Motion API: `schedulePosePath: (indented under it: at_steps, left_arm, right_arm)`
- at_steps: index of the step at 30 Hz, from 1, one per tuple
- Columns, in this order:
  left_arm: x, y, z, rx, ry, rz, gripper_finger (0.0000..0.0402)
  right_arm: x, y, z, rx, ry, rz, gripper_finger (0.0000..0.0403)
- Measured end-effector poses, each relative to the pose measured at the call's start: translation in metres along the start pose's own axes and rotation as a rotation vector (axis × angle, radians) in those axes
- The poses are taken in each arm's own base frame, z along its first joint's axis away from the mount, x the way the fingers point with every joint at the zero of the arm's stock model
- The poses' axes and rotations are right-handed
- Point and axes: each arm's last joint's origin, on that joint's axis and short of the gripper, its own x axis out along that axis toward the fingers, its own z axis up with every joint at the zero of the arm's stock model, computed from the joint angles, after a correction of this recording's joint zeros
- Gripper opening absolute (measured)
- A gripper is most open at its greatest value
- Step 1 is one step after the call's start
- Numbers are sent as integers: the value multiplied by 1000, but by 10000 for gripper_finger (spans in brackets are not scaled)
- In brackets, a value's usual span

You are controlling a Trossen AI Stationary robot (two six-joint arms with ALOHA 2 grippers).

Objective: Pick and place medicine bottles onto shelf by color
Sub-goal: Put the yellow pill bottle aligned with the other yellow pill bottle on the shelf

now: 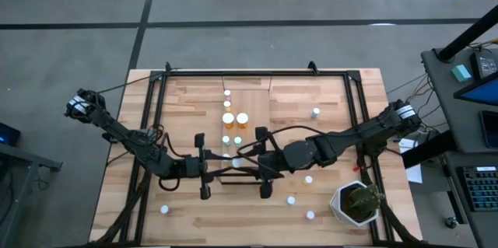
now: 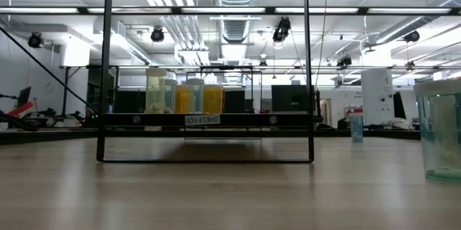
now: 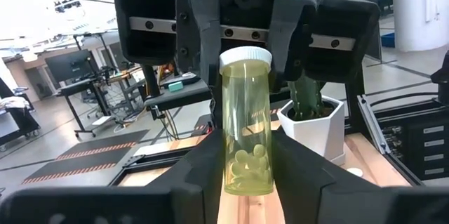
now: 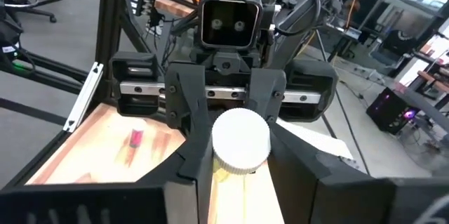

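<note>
Two claws meet on one greenish bottle at the near end of the shelf.

The bottle (image 3: 246,122) is clear yellow-green with a white cap and pale pills in its bottom, upright between the left claw (image 3: 245,182), clamped on its body, and the right claw (image 4: 238,175), closed about it from the opposite side. Only the wrist views show this clearly; from above the arms partly hide it. On the shelf (image 1: 253,96), six bottles stand beyond the claws; six more dot the table (image 1: 194,217) around it, near a potted plant (image 1: 358,201).
</note>
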Motion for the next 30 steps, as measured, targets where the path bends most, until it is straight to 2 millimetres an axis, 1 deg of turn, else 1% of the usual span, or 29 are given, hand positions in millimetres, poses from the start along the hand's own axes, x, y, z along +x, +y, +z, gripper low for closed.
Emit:
schedulePosePath:
  at_steps: [4,9,12,15,19,22,26,30]
  left_arm:
    - [0,0,-1,6,5,3,134]
    - [-4,5,4,29,-4,10,179]
    - [-9,11,8,39,9,7,193]
    - [-14,17,11,44,23,1,198]
    - [-21,23,15,54,33,-3,199]
    - [-25,28,19,56,37,-4,199]
    - [-31,34,20,60,42,-7,199]
    - [-34,37,19,61,38,-5,199]
  right_arm:
    - [-1,0,-1,20,22,10,118]
    - [-5,-7,-2,77,114,19,114]
    - [-6,-17,-5,127,191,5,110]
    - [-6,-27,-12,183,273,-17,111]
    - [-7,-34,-24,222,367,-39,113]
    - [-5,-36,-36,256,438,-54,112]
    - [-4,-37,-59,332,519,-87,113]
    - [-2,-45,-83,469,587,-145,112]
